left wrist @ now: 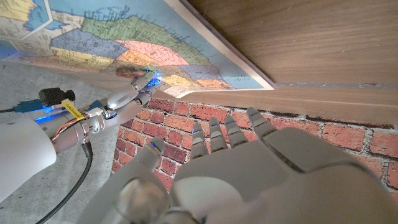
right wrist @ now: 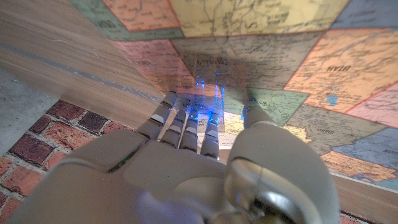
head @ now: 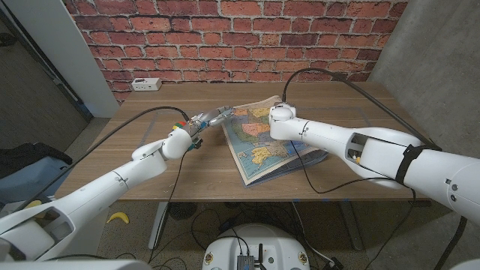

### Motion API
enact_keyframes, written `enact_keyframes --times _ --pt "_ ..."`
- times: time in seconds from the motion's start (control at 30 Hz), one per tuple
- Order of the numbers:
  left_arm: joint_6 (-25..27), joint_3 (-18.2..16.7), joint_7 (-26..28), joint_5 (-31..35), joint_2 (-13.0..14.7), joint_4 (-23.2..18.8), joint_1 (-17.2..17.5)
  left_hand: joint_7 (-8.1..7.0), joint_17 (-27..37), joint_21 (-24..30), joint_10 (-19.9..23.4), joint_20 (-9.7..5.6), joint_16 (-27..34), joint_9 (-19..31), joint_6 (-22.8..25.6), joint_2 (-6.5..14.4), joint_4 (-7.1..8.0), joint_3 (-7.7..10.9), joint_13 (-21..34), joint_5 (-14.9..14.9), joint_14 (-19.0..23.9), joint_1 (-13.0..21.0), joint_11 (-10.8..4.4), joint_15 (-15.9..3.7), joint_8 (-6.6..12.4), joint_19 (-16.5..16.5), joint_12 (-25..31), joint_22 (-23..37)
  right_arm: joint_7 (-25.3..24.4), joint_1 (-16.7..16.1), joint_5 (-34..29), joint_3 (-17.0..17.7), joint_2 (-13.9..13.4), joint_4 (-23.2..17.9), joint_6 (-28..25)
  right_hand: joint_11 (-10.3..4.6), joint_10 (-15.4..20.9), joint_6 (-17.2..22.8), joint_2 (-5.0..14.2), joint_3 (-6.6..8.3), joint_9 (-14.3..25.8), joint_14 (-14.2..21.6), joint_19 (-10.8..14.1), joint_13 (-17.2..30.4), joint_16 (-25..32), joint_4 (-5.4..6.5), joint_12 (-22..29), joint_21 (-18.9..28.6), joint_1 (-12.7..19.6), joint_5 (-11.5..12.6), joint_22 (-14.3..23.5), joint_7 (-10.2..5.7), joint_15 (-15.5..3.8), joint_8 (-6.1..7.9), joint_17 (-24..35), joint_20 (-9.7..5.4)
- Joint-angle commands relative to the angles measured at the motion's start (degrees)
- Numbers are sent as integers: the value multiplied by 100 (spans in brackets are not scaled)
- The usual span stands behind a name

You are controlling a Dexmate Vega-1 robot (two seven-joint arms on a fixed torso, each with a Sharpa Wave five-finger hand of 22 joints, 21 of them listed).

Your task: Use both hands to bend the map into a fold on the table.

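The wooden table (head: 187,169) runs across the scene in front of a red brick wall (head: 225,37), with a grey wall (head: 442,67) at the right. The map (head: 262,146) lies opened at the table's middle, a little right of centre, its near corner close to the near edge and its far left corner by the left hand. The right arm (head: 375,154) comes in from the right and lies across the map's right part, hiding that side. A black cable (head: 330,75) loops from the far right over the map toward this arm.

The right hand (right wrist: 205,134) has its fingertips (right wrist: 214,118) on the printed sheet, fingers close together; in the head view the wrist covers them. The left hand (head: 204,120) reaches to the map's far left corner; its fingers (left wrist: 233,134) are extended and slightly apart in its wrist view, and whether they touch the paper cannot be told.

A white power strip (head: 146,84) sits at the table's far left corner. A banana (head: 116,217) lies on the floor near left.
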Motion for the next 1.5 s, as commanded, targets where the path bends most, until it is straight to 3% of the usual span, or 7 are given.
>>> enact_keyframes --times 0.03,0.33,0.7,0.97,1.2,1.37,1.5 --pt "314 216 -867 -71 -94 141 -305 -21 1 -51 46 -1 -18 8 304 -29 11 -30 -4 58 -66 0 -105 -79 79 -130 20 -2 56 68 105 -98 54 100 -33 -9 3 -34 13 5 6 -9 66 5 46 33 40 -7 -33 3 18 -3 -155 25 -1 31" --pt "474 520 -1341 -1 -242 355 -585 -45 6 -84 12 -20 -43 11 419 204 104 12 -10 94 -206 -19 -155 -134 61 -244 -9 1 7 65 145 -90 25 67 -13 5 -2 -30 16 5 1 0 95 0 51 12 52 -33 -32 10 18 -1 -159 51 -51 33" --pt "960 822 -1898 93 -396 498 -908 25 8 -79 65 -24 -28 13 434 324 179 12 -13 102 -229 -52 -158 -166 18 -270 -1 4 -74 3 136 -47 -192 -356 -92 14 40 32 25 10 -3 15 142 -6 59 -8 80 -55 -28 16 19 0 -162 90 -102 41" --pt "1122 961 -2134 10 -489 669 -1096 18 11 -71 2 -24 -21 16 328 310 206 -30 -14 97 -234 -82 -141 -154 -38 -273 -29 6 -424 -252 16 109 -650 -1320 -372 -11 -19 30 37 16 -7 -14 135 -10 52 -24 63 -92 -25 18 19 4 -157 94 -143 29" --pt "1085 1006 -2130 -48 -518 750 -1152 18 11 -65 -14 -21 -17 17 289 304 218 -53 -14 95 -234 -94 -120 -159 -56 -268 -37 7 -1219 -781 -132 509 -999 -2144 -543 -62 -237 -119 80 28 -15 -207 -25 -17 5 -25 10 -228 -52 26 20 -46 -195 58 -215 -35" --pt "1034 1039 -2126 -69 -541 812 -1195 12 11 -62 -22 -19 -17 17 244 305 223 -67 -14 96 -238 -98 -122 -156 -73 -269 -40 7 -1539 -1085 -151 774 -1181 -2668 -709 -148 -466 -341 147 25 -21 -398 -178 -27 -4 81 -15 -364 -195 31 22 -63 -215 20 -253 -136" --pt "983 1043 -2099 -93 -550 841 -1208 20 11 -61 -36 -16 -20 18 230 307 224 -74 -14 96 -249 -99 -109 -153 -77 -270 -46 7 -1398 -1114 -85 732 -1263 -2885 -1064 -115 -541 -455 178 -59 -22 -475 -210 -38 44 423 18 -460 -645 9 30 -14 -192 40 -254 -140"
